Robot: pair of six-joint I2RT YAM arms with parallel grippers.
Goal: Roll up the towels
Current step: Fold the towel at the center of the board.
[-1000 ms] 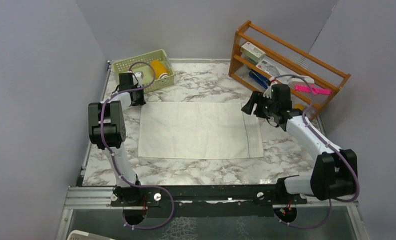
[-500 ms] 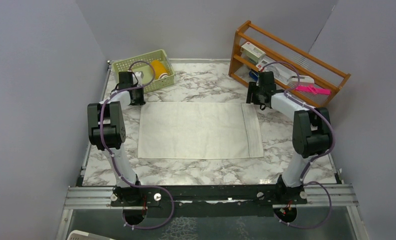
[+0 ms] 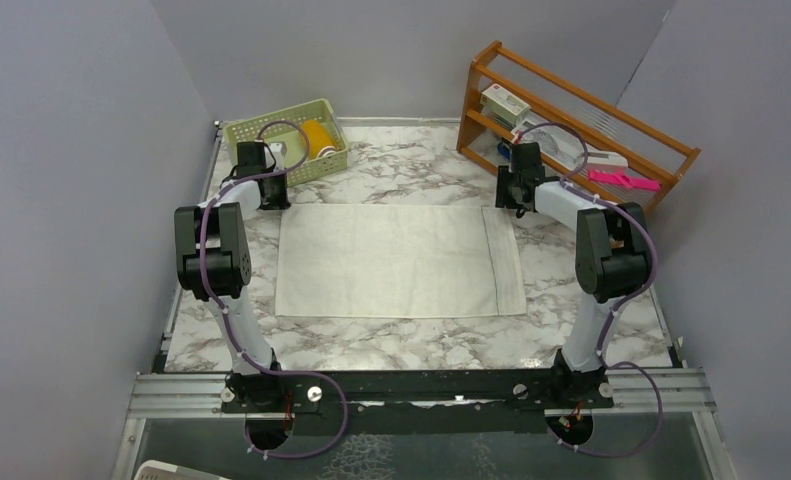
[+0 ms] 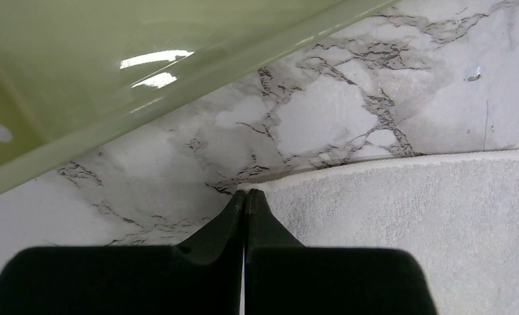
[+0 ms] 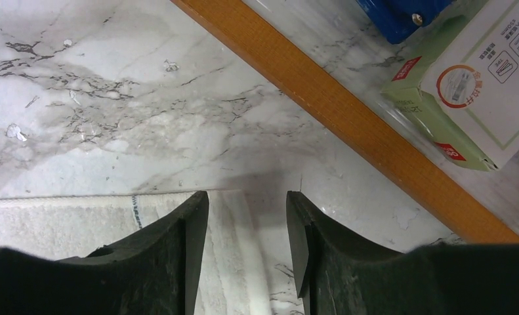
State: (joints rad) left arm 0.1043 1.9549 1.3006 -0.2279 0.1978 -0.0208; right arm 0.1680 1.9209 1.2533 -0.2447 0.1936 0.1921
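At the far edge of the cream-white towel [image 3: 391, 260], the rig's two grippers stand one over each corner. The towel lies spread flat on the marble table [image 3: 421, 160], its long axis running left to right. A green basket [image 3: 275, 112] sits just beyond its far-left corner and a wooden rack [image 5: 348, 117] beyond its far-right one. The left gripper [image 4: 245, 193] has its fingers pressed together with the tips on the far-left corner; whether cloth is caught between them cannot be told. The right gripper [image 5: 247, 197] is spread, straddling the far-right corner without pinching it. Each arm is nearest its own corner, and the rest of the towel stretches toward the arm bases, so a roll would likely run from far edge to near. What looks like the mustard-yellow towel [image 3: 318, 138], already rolled, stands in the basket.
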